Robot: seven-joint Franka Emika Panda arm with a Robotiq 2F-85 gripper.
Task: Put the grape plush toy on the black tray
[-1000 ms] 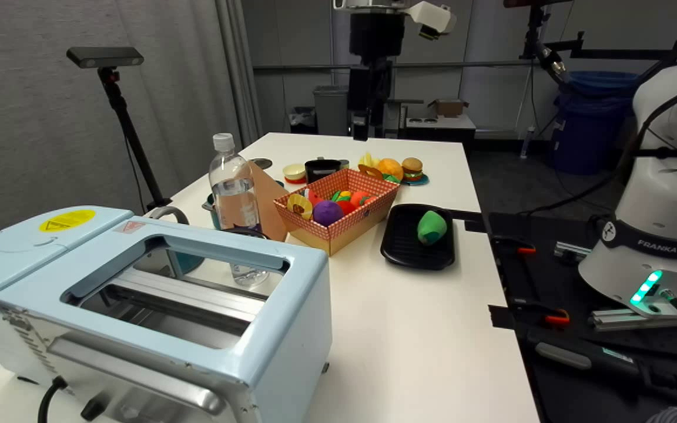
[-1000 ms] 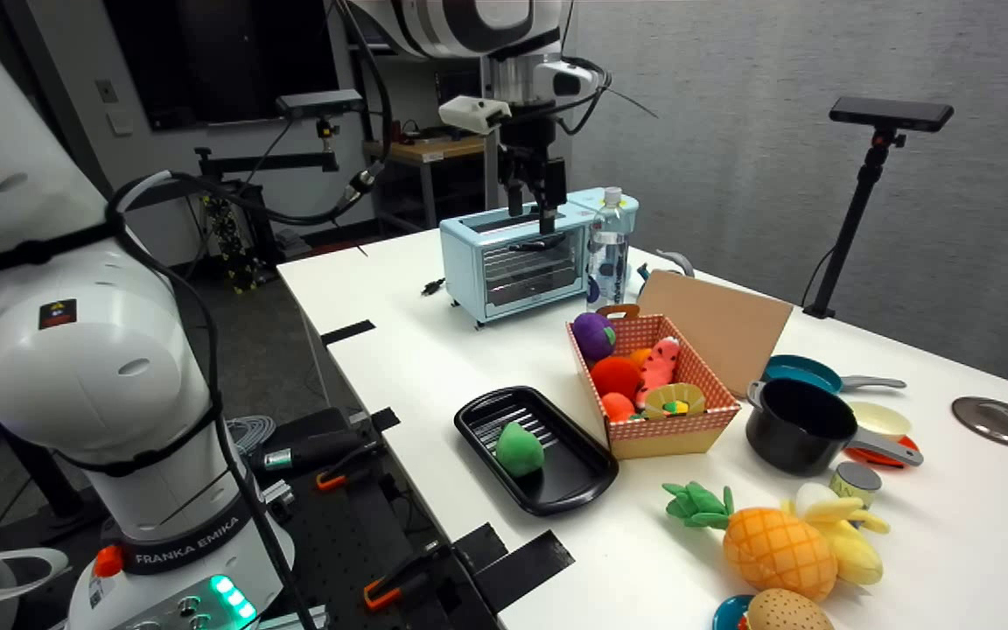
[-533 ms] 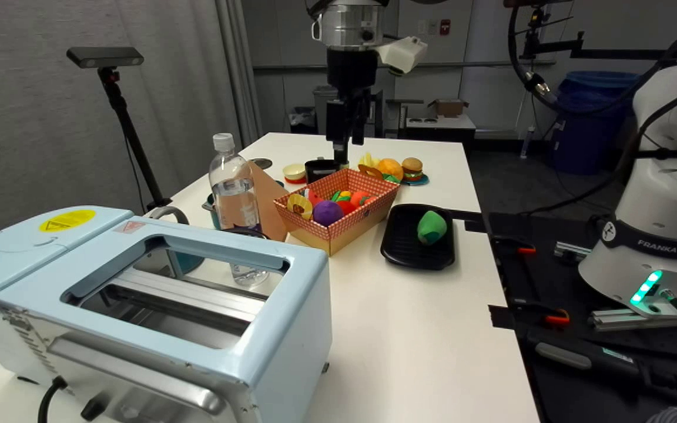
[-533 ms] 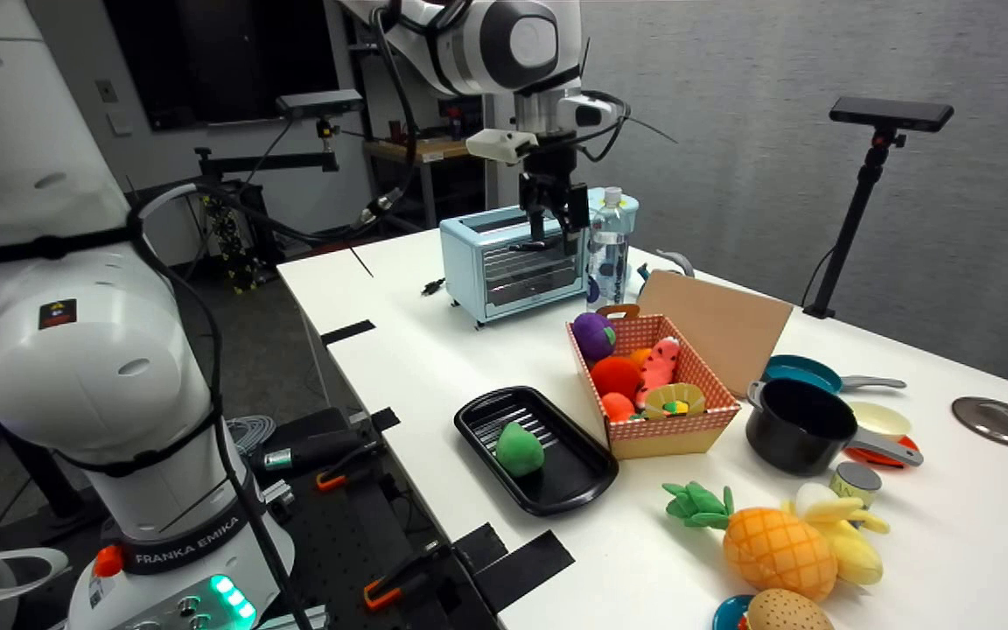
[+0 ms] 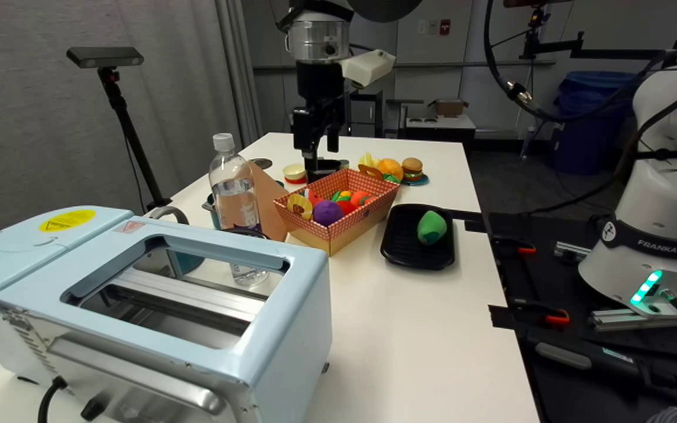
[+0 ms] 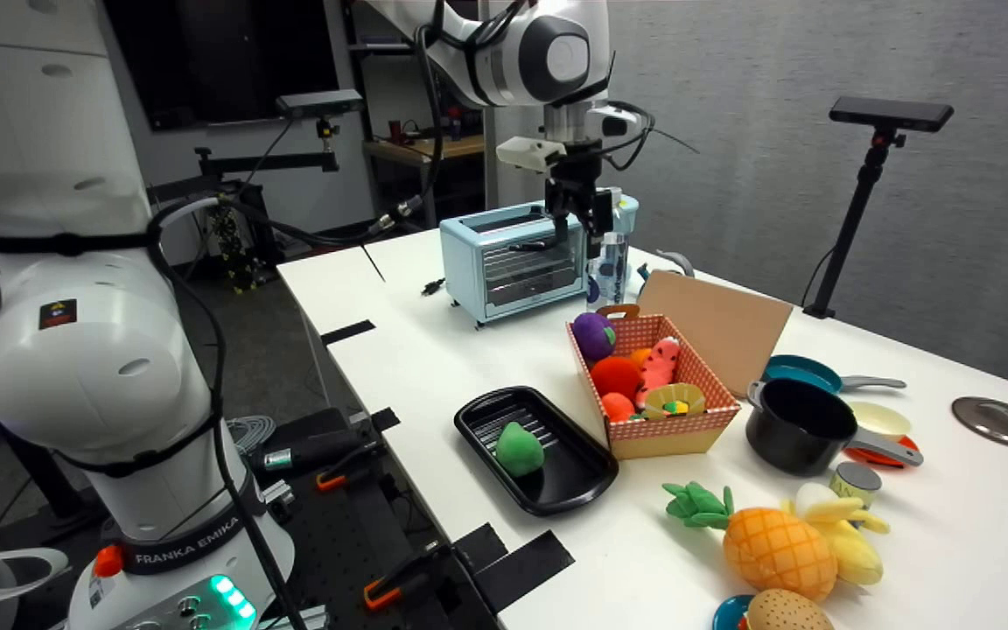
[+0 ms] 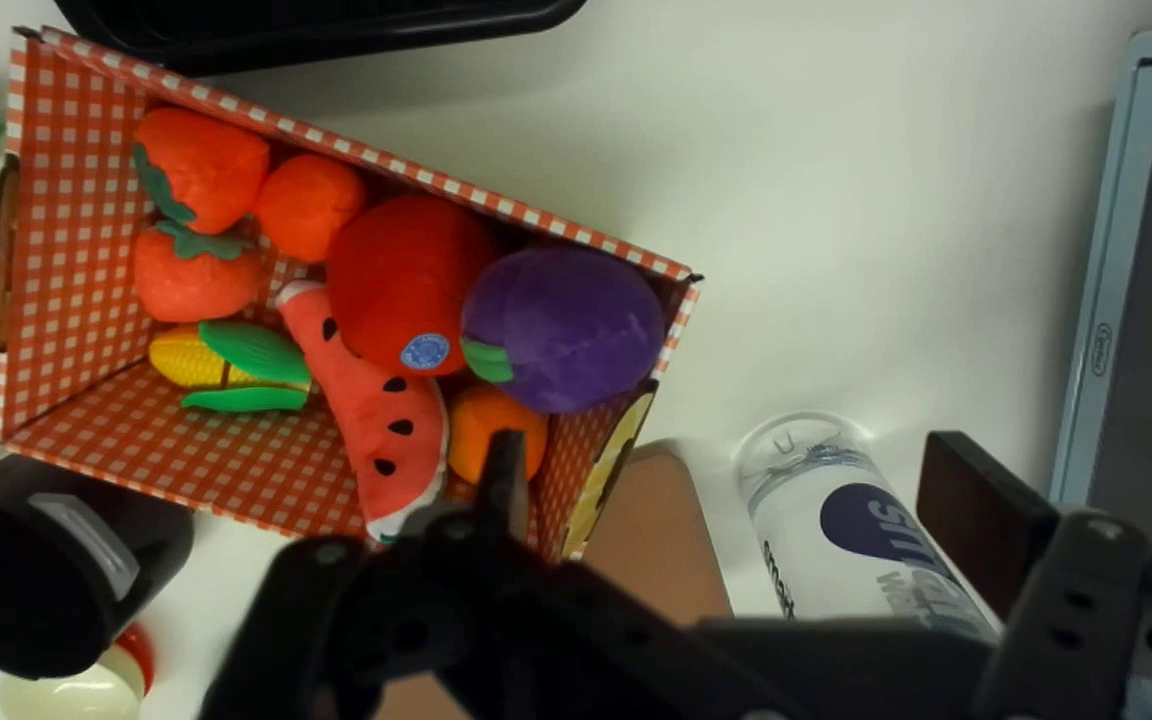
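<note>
The grape plush toy is a rounded dark purple toy in the red-checked basket, at the end nearest the toaster oven. It also shows in an exterior view and in the wrist view, with a small green patch. The black tray lies beside the basket and holds a green rounded toy; its edge shows in the wrist view. My gripper is open and empty, in the air above basket height. In the wrist view the toy is ahead of and between the fingertips' left side and centre.
A tall water bottle stands near the basket and shows between my fingers in the wrist view. A light-blue toaster oven is beyond it. A brown board leans by the basket. A black pot and a pineapple toy lie farther along.
My gripper has moved left and lower in an exterior view, and right and slightly lower in an exterior view from elsewhere. The toys, basket and tray have not moved.
</note>
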